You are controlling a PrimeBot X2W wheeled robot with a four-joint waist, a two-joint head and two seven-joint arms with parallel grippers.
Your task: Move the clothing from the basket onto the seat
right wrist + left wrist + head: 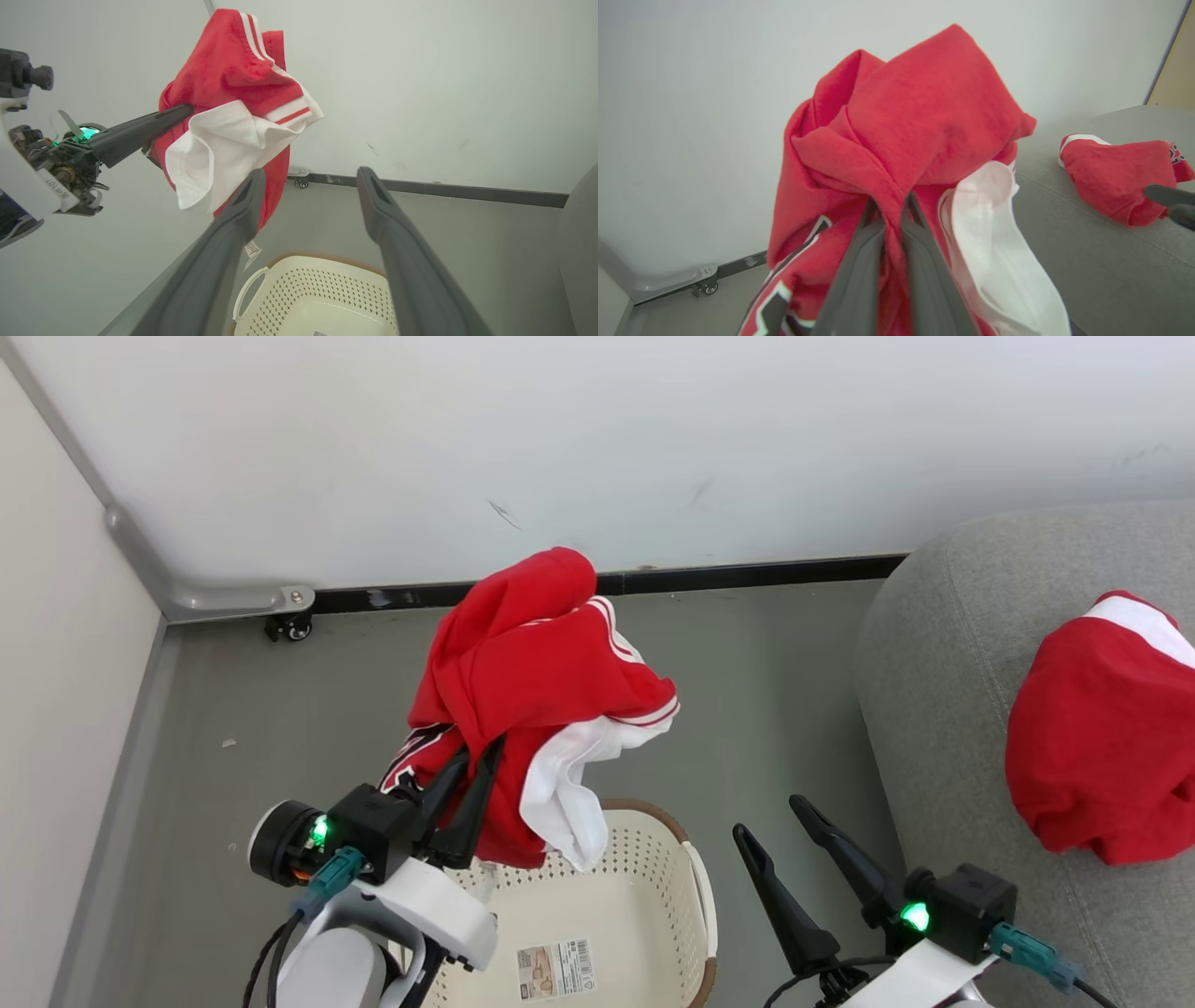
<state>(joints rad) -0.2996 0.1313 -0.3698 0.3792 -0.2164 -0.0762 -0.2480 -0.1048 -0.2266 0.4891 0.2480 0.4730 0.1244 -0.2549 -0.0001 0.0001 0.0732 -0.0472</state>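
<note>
The left end effector (478,754) pinches a red garment (541,663) hanging above the basket (695,896). The right end effector (770,816) stands spread and empty beside the basket. Best to lift the trailing hem clear of the rim, then swing to the seat (934,709) right of the basket and release beside the second garment (1092,747).

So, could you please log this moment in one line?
left gripper shut on lifted garment | right gripper open | second garment on seat
</note>
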